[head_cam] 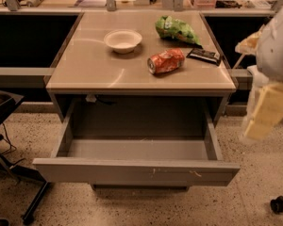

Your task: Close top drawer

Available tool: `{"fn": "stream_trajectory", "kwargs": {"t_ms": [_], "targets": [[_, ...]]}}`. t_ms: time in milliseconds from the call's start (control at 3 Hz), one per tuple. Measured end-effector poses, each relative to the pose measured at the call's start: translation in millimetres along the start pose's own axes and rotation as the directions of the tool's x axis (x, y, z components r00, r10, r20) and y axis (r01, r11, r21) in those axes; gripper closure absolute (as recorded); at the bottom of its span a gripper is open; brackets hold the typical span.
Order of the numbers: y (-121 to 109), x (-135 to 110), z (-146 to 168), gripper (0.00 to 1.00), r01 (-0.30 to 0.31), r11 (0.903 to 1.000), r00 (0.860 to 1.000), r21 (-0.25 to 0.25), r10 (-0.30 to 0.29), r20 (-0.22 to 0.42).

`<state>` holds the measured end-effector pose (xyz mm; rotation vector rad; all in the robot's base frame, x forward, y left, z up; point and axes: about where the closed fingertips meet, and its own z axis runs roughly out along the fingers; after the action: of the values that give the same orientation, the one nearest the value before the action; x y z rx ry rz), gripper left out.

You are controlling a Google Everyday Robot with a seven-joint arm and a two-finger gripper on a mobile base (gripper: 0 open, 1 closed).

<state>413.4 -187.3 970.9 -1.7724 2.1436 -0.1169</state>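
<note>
The top drawer (137, 171) is pulled far out from under the beige desk top (85, 65). It is a wide, shallow grey metal drawer and its inside is empty. Its flat front panel has small white scratches right of centre. My gripper (268, 112) hangs at the right edge of the view, pale yellow below the white arm (276, 46). It is to the right of the drawer's right side, apart from it, at about the height of the desk top's front edge.
On the desk top lie a white bowl (123, 40), a crushed red can (166, 61), a green chip bag (175, 29) and a dark bar (203, 55). A chair base (19, 173) stands at left. A caster (276, 205) is at lower right.
</note>
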Motion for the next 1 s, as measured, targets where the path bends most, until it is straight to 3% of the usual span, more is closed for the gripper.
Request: {"fn": "stream_trajectory", "kwargs": {"t_ms": [333, 667, 1000], "targets": [[47.9, -5.7, 17.0, 0.00, 0.027, 0.9993, 0.994, 0.026, -0.030, 0.108], [90.9, -10.7, 73.0, 0.00, 0.000, 0.9996, 0.979, -0.027, 0.005, 0.203], [134.4, 3.1, 163.1, 0.00, -0.047, 0.9865, 0.966, -0.157, 0.085, 0.244]]}}
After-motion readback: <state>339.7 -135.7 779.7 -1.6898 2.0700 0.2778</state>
